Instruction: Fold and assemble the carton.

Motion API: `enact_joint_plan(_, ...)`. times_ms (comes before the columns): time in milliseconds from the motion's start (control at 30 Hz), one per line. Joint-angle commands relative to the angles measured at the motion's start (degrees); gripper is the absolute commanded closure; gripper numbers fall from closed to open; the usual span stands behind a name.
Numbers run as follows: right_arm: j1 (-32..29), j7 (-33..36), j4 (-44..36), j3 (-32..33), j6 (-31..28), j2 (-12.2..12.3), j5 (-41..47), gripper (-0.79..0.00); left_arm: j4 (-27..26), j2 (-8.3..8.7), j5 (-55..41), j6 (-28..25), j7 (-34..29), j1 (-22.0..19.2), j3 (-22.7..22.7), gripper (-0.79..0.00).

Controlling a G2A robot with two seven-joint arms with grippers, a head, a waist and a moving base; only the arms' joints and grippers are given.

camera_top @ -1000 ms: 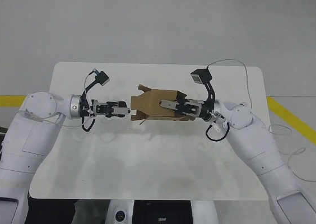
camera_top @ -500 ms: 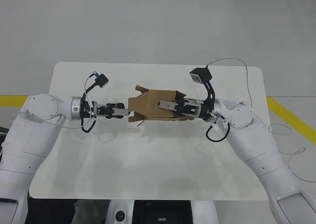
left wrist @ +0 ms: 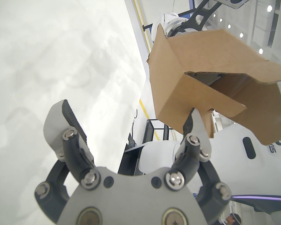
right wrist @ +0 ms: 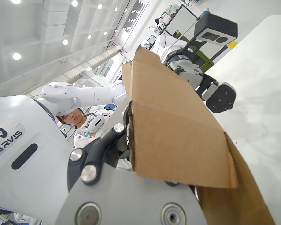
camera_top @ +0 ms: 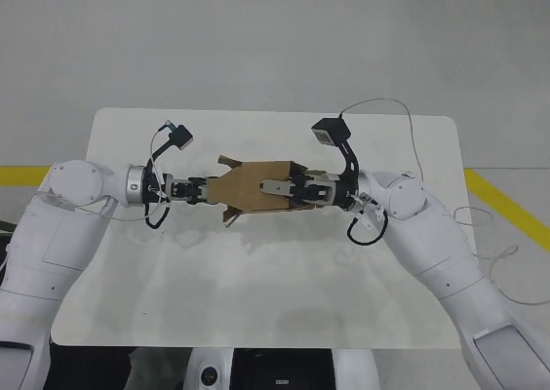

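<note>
Your left fingers (left wrist: pixel 69 120) stand spread wide with nothing between them. The tip of one touches the edge of a loose end flap of the carton (left wrist: pixel 178 71). The other hangs apart from the cardboard, out over the bench (camera_top: pixel 255 292). That puts your left gripper (camera_top: pixel 201 189) right at the carton's end nearest the left arm.

Your right fingers (camera_top: pixel 277 182) are clamped on the carton. In the top view one lies flat along the top panel, and the right wrist view shows a cardboard wall pinched in the right gripper (camera_top: pixel 273 185), close against its body.

The carton is plain brown cardboard, partly squared up into a tube. It lies lengthwise between your two grippers. At the left end its flaps splay outward, and the left wrist view looks into the hollow inside past one folded-in flap. It looks to be held off the bench rather than resting on it, over the middle of the white top and a little toward the far edge. Both forearms point inward at it, roughly in one line.
</note>
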Motion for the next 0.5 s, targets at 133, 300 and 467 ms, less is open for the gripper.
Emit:
enact_joint_plan(133, 0.7, 0.4, 0.4, -0.7, 0.3, -0.4, 0.7, 0.000, 0.3, -0.12, -0.7, 0.1, 0.1, -0.4, 0.3, -0.785)
enact_joint_plan(300, 1.0, 0.5, 0.5, -1.0, 0.4, -0.6, 1.1, 0.000, 0.5, -0.19, -1.3, 0.0, 0.1, -0.9, 0.4, -0.785)
enact_joint_plan(467, 1.2, 0.9, 0.5, -1.4, 0.8, -0.7, 1.5, 0.000, 0.9, -0.25, -1.7, -0.1, 0.2, -1.1, 0.5, -0.785)
